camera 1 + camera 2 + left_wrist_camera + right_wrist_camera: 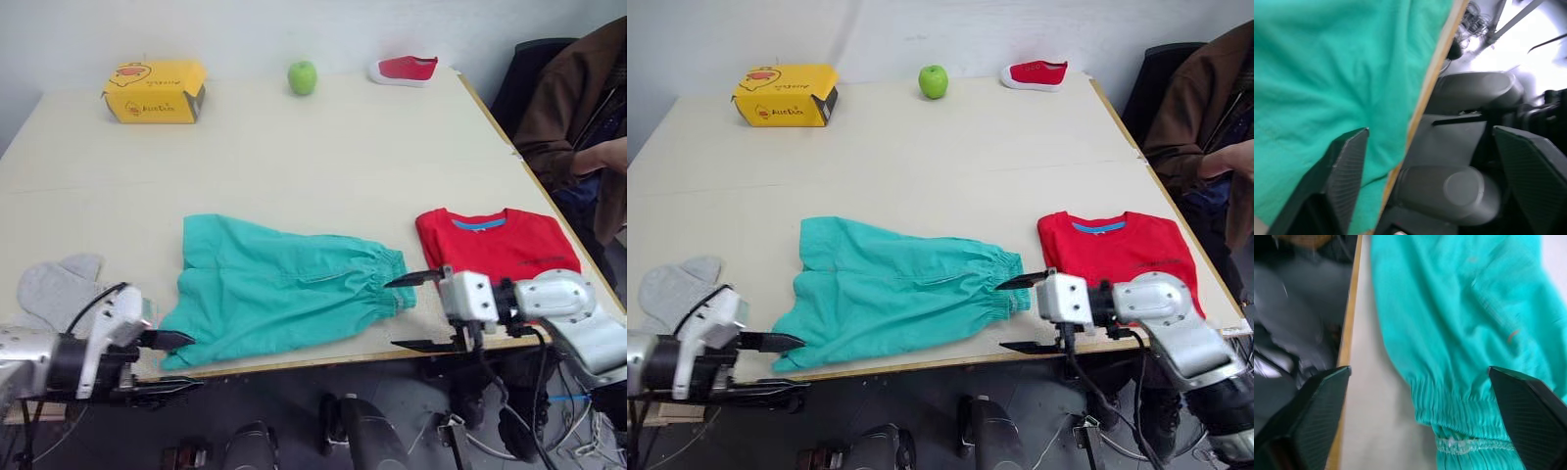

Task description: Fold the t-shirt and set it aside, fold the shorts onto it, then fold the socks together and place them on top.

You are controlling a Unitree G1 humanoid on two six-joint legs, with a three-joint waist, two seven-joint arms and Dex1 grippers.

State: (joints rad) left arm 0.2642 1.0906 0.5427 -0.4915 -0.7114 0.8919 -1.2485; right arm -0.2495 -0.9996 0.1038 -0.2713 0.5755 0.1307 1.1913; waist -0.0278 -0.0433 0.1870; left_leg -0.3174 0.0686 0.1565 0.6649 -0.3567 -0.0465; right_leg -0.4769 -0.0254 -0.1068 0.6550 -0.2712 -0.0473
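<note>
The teal shorts (284,289) lie flat near the table's front edge, with the gathered elastic end to the right. The red t-shirt (495,245) sits folded at the front right. The grey socks (59,289) lie at the front left. My left gripper (176,364) is open at the shorts' near-left corner, one finger over the fabric (1327,73) and the other off the table edge. My right gripper (411,311) is open at the elastic end (1459,431), its fingers spread wide across the table edge and holding nothing.
A yellow box (154,90), a green apple (302,76) and a small red shoe (404,69) stand along the far edge. A person in a brown jacket (578,98) sits at the right side of the table (294,166).
</note>
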